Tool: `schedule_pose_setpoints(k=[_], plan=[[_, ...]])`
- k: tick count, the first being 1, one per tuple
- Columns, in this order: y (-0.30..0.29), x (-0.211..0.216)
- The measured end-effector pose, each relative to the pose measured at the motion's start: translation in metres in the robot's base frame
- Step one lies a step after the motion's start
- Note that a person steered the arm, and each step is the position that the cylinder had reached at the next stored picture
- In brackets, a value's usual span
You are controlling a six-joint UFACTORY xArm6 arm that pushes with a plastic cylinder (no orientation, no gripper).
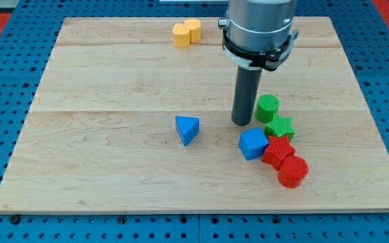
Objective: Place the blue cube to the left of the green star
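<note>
The blue cube (252, 144) lies on the wooden board right of centre. The green star (279, 127) sits just up and to the right of it, nearly touching. My tip (241, 123) rests on the board just above the blue cube and to the left of the green star, close to both.
A green cylinder (267, 106) stands above the green star. A red star (277, 151) and a red cylinder (292, 171) lie right and below the blue cube. A blue triangular block (187, 129) lies at centre. Two yellow blocks (186, 32) sit at the view's top.
</note>
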State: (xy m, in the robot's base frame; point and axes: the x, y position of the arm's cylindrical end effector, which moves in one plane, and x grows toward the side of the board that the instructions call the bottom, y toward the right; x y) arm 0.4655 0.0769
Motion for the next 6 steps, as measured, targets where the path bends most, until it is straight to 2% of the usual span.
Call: schedule_pose_setpoints(k=[2, 3, 4, 5, 6], plan=[[0.005, -0.013], [-0.032, 0.072], [-0.037, 0.120], [-0.020, 0.126], [0.005, 0.108]])
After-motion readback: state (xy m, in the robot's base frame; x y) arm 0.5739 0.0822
